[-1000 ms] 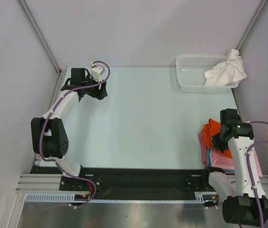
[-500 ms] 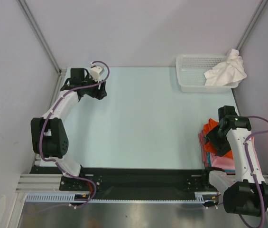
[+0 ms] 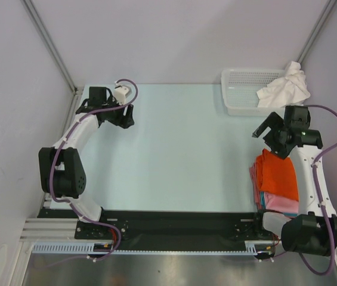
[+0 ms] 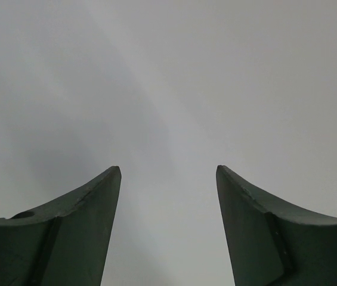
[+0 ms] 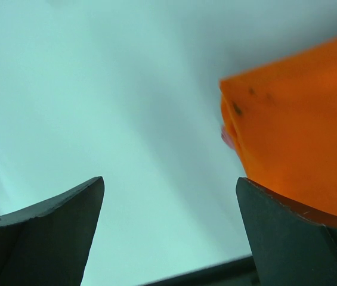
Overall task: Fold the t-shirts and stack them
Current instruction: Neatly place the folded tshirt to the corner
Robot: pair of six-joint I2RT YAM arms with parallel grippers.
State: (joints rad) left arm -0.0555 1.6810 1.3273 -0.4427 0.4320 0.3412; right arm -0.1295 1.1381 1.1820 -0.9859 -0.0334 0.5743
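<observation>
A folded bright orange t-shirt (image 3: 279,175) lies flat on top of a stack of pale pink t-shirts (image 3: 283,204) at the table's right edge. A crumpled white t-shirt (image 3: 285,88) hangs over the right end of the basket. My right gripper (image 3: 263,128) hovers open just beyond the stack's far edge. In the right wrist view its gripper (image 5: 169,182) has only table between the fingers, with the orange t-shirt (image 5: 299,140) to the right and a sliver of pink (image 5: 223,136) under it. My left gripper (image 3: 127,117) is open at the far left; its gripper (image 4: 168,170) holds nothing.
A white plastic lattice basket (image 3: 243,98) stands at the far right corner. Grey walls close in the table on the left, back and right. A black rail (image 3: 174,223) runs along the near edge between the arm bases.
My right gripper opened, let go of the orange t-shirt and rose away toward the far side. The orange t-shirt now lies flat on the stack. The left arm barely moved.
</observation>
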